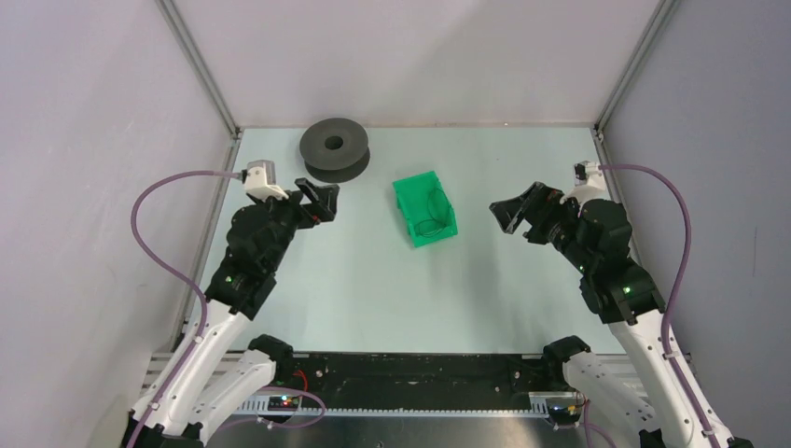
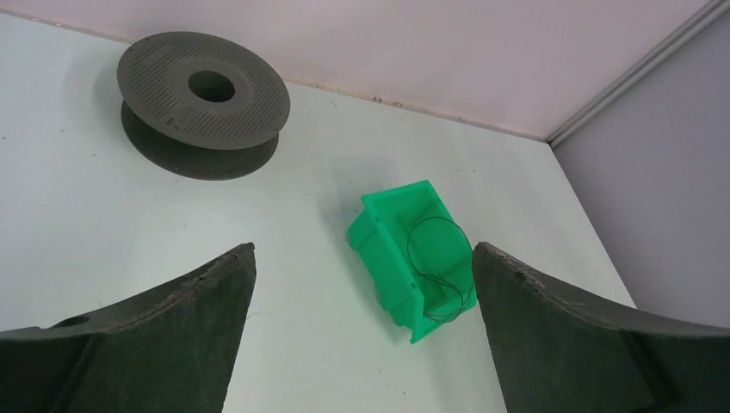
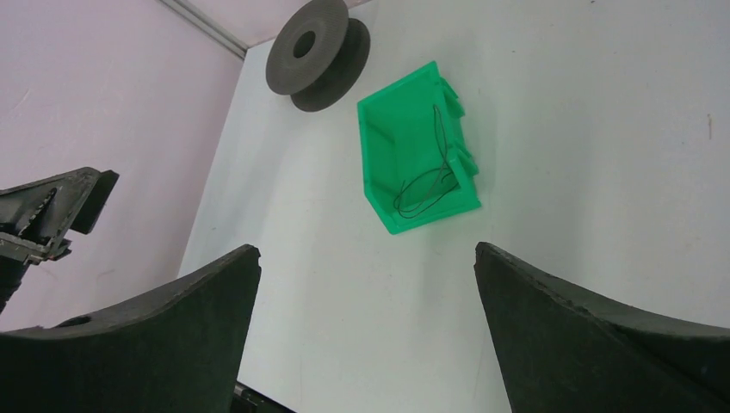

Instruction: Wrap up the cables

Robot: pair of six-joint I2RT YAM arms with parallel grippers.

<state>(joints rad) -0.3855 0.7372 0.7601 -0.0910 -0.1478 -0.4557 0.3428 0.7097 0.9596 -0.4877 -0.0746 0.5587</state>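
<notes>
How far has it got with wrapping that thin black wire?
Nothing looks done yet: the cable lies in loose loops inside the green bin, and the spool shows no wire on it. Nothing is in hand: the left end effector and right end effector hover open, either side of the bin, touching nothing. The whole job is left: lifting and wrapping the cable.

I count one bin (image 2: 376, 239), one cable (image 2: 441, 218) inside it, one spool (image 2: 163, 82) beyond it, and two grippers: left gripper (image 1: 318, 200), right gripper (image 1: 512, 211).
</notes>
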